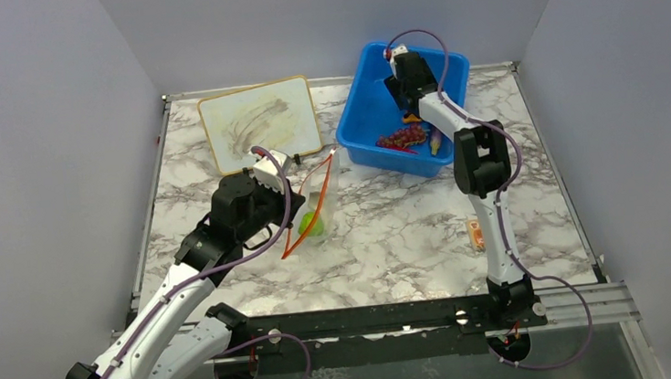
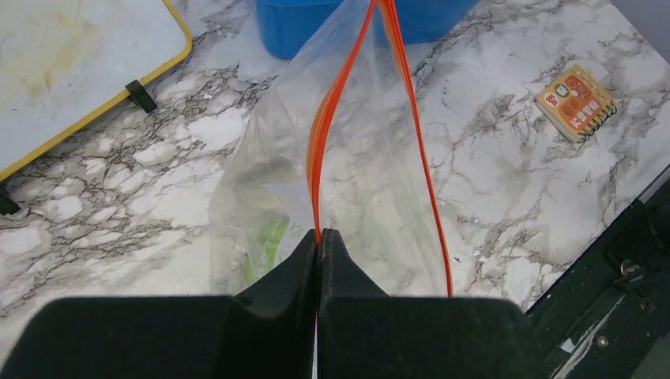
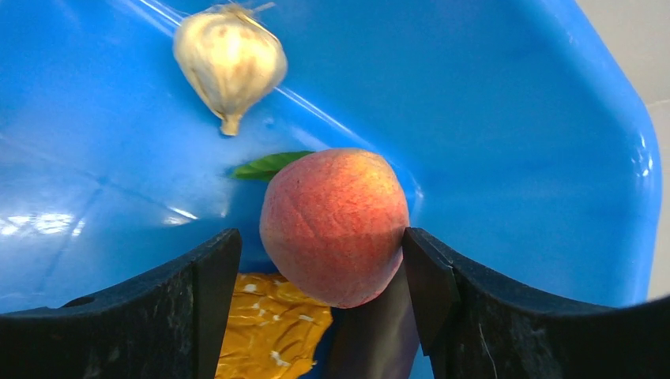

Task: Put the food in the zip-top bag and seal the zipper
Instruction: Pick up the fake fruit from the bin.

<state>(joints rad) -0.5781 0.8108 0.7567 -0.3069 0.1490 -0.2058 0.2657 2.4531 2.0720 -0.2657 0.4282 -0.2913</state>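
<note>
Zipper point(image 2: 315, 158) pinched by left end effector point(image 2: 318, 238); right one point(image 3: 321, 249) gapes around peach point(image 3: 334, 221).

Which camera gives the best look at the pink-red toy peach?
Right wrist view: the pink-red toy peach fills the middle, sharp and close. In the top view the arm covers it; the left wrist view misses it.

1. A flat tabletop with a white and grey marble pattern point(image 1: 391, 240) lies in the middle.
2. Plain pale grey walls close it on three sides: the left wall point(image 1: 34, 133), the back wall point(image 1: 326, 16) and the right wall point(image 1: 634, 81).
3. A silver metal rail point(image 1: 598, 299) runs along its near edge.
4. The light is soft and even.
</note>
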